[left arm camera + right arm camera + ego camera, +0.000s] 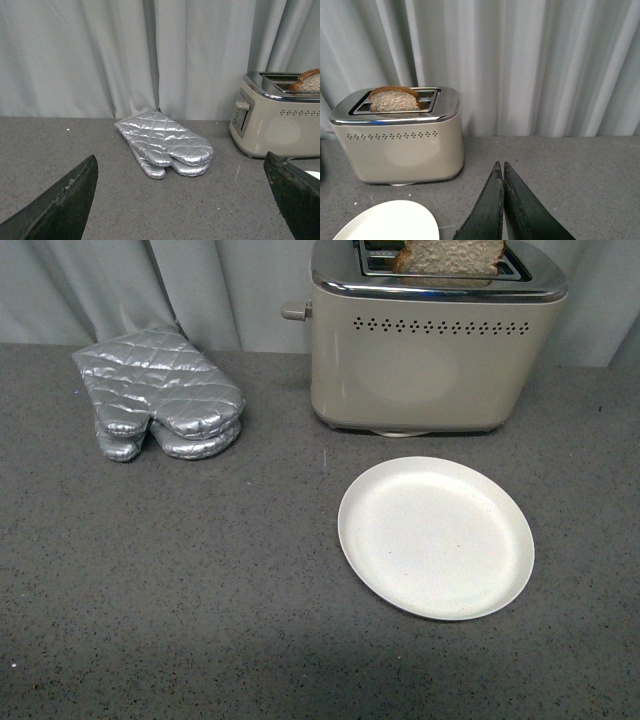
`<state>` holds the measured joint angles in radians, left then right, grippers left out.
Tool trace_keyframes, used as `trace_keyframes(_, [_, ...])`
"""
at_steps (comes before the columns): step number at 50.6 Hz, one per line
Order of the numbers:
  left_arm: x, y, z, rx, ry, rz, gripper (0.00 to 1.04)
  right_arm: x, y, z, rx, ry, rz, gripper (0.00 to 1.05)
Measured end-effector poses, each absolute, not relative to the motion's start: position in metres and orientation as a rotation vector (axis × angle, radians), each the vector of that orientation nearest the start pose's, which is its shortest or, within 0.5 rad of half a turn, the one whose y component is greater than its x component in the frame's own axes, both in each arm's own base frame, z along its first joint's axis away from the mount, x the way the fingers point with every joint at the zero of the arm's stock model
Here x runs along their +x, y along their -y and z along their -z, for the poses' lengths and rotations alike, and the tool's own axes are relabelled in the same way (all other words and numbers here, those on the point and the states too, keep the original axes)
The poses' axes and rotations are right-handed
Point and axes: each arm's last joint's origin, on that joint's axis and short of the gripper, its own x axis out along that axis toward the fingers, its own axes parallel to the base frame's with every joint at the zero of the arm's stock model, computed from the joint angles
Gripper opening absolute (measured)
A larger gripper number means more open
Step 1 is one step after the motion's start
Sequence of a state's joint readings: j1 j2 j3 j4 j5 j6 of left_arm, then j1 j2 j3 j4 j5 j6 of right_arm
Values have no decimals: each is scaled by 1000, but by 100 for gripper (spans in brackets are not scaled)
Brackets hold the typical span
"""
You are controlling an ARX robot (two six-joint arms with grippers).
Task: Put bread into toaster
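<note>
The bread (450, 257), a light-brown slice with a darker crust, stands in a slot of the beige toaster (420, 360), its top sticking out. It also shows in the right wrist view (394, 100) and the left wrist view (306, 82). The toaster shows there too (400, 145) (270, 125). My left gripper (182, 200) is open and empty above the counter, facing the mitts. My right gripper (501, 167) is shut and empty, to the right of the toaster. Neither arm shows in the front view.
A round white plate (436, 537) lies empty in front of the toaster, also in the right wrist view (390, 222). Silver quilted oven mitts (155, 395) (165, 142) lie at the back left. A grey curtain hangs behind the grey counter.
</note>
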<state>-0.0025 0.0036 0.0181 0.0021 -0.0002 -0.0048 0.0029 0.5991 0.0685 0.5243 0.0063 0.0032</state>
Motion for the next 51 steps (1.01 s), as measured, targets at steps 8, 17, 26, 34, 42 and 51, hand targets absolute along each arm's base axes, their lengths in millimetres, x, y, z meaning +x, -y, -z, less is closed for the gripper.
trace_keyframes(8, [97, 0, -170, -5, 17, 3, 98, 133, 0, -176, 3, -8, 0, 0])
trace_keyframes(17, [97, 0, -170, -5, 17, 2, 98, 127, 0, -167, 3, 2, 0, 0])
trace_keyframes(26, [97, 0, -170, -5, 17, 3, 98, 123, 0, -168, 3, 4, 0, 0])
trace_keyframes(34, [97, 0, -170, -5, 17, 2, 98, 118, 0, -168, 3, 8, 0, 0])
trace_keyframes(42, [97, 0, -170, -5, 17, 3, 98, 115, 0, -168, 3, 7, 0, 0])
trace_keyframes(51, [97, 0, -170, -5, 17, 3, 98, 110, 0, -168, 3, 8, -1, 0])
